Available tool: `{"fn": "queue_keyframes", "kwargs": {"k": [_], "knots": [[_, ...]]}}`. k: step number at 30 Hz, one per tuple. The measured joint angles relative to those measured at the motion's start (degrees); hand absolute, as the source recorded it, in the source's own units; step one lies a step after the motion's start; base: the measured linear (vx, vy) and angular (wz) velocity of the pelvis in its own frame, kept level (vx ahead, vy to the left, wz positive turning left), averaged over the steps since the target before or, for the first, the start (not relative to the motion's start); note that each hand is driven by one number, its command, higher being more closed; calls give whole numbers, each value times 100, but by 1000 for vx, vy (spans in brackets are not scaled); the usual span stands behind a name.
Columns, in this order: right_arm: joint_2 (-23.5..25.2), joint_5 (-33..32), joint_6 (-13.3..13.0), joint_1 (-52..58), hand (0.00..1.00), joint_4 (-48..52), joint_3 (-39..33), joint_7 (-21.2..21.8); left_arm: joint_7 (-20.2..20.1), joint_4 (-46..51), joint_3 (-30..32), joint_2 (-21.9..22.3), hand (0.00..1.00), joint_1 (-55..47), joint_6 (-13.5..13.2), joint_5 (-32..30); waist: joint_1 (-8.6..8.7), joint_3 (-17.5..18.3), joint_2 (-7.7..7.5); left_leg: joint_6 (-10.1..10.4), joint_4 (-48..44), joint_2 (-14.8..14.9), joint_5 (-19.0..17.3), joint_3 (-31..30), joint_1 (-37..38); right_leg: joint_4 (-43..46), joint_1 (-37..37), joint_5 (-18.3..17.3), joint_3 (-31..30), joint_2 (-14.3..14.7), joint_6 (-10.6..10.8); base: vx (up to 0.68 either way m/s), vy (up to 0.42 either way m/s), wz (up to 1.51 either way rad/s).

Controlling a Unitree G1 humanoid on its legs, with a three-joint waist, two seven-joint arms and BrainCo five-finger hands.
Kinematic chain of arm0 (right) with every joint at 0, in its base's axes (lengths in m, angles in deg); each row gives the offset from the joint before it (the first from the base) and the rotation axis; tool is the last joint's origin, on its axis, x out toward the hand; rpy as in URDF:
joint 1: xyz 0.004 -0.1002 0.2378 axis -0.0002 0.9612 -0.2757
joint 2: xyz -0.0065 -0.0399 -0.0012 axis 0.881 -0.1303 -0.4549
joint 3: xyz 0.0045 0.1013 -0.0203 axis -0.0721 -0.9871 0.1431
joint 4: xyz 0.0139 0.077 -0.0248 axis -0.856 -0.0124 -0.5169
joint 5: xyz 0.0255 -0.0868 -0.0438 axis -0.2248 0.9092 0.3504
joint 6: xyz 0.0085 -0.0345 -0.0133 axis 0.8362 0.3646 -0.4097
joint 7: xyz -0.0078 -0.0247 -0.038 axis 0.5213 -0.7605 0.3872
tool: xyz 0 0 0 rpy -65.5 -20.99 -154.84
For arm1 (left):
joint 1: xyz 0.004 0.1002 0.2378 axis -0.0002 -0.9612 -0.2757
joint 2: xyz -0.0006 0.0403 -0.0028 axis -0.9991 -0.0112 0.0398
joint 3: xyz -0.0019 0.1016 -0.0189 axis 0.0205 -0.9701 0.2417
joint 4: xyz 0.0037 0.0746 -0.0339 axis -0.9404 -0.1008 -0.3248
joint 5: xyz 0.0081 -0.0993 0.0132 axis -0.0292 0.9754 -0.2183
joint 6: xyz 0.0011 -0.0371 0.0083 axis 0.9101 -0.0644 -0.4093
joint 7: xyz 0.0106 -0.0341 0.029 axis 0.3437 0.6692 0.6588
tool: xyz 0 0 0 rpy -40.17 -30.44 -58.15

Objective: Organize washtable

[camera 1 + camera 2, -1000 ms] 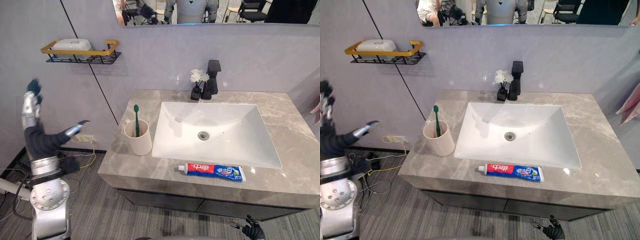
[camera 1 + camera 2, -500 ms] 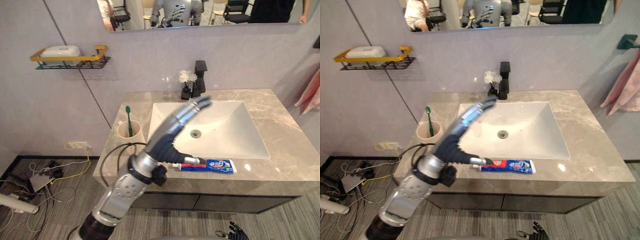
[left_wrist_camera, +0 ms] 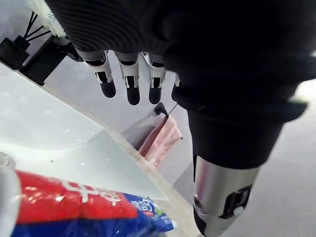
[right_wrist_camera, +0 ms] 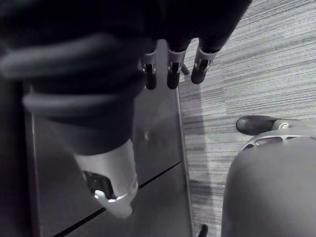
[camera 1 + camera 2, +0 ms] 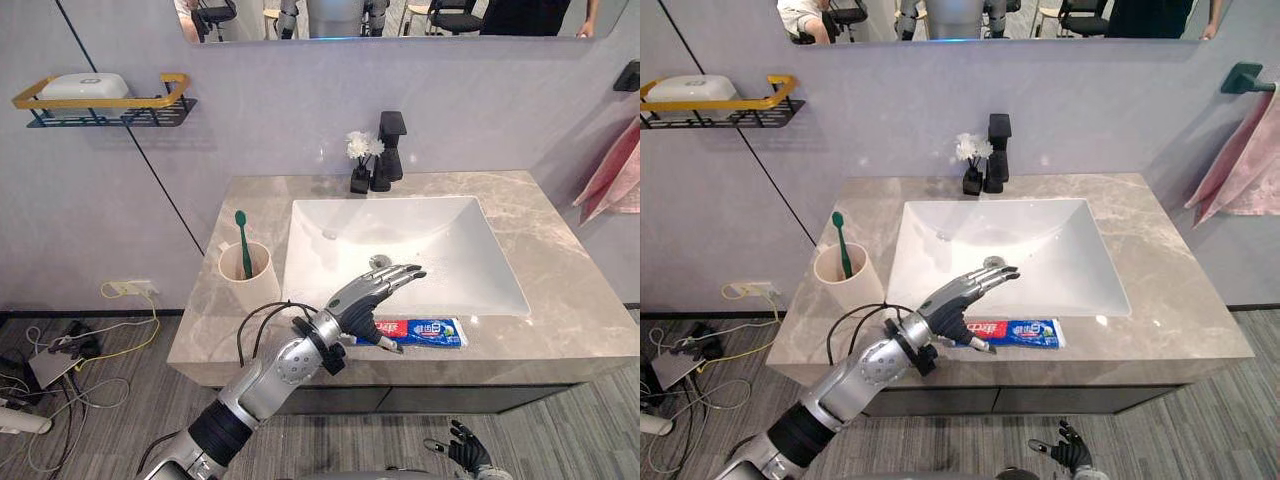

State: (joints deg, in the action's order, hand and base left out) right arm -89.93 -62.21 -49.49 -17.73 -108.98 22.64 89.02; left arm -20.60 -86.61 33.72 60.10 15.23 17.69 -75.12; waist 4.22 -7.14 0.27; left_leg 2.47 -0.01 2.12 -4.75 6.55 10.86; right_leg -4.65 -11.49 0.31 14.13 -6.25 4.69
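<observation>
Washtable, stone-grey counter (image 5: 560, 300), centre of frame, with a white rectangular sink (image 5: 430, 235) set into it. Toothpaste tube (image 5: 428, 332): red, white and blue, lying flat on the front strip of the counter just below the sink's lower edge, a little right of centre. Left hand (image 5: 362, 303): centre of frame, arm entering from the lower left; released, fingers straight and reaching over the sink's front rim, thumb stretched above the tube's left end, contact not discernible. Cup (image 5: 255, 285): beige, upright, left of the sink, holding a green toothbrush (image 5: 243, 240) head up. Black faucet (image 5: 388, 150) and a small vase of white flowers (image 5: 358, 160): side by side at the sink's upper edge. Wall shelf (image 5: 100, 103): upper left, carrying a white soap (image 5: 82, 85). Pink towel (image 5: 612, 165): right edge. Right hand (image 5: 462, 446): bottom edge, right of centre, below the counter, fingers relaxed and spread, holding nothing.
</observation>
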Motion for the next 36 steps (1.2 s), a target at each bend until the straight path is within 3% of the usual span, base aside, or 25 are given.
{"fn": "queue_keyframes", "kwargs": {"k": [14,19,36], "knots": [[30,-2,32,23,0,20,4,-10,97,-634,-112,120,0,0,89,-765,31,-1,-1,4,2,8,8,19,2,-102,-38,90,-1,15,-8,-34,-6,-1],[125,2,92,20,0,19,10,-8,117,-712,-82,127,0,0,237,-801,31,-12,-24,5,2,4,8,12,22,-102,-57,92,0,9,-5,0,0,0],[159,6,113,113,0,11,25,-9,357,-716,386,222,0,0,308,-706,129,-59,-113,5,66,-1,11,14,108,-127,-105,98,4,9,3,-22,-2,0]]}}
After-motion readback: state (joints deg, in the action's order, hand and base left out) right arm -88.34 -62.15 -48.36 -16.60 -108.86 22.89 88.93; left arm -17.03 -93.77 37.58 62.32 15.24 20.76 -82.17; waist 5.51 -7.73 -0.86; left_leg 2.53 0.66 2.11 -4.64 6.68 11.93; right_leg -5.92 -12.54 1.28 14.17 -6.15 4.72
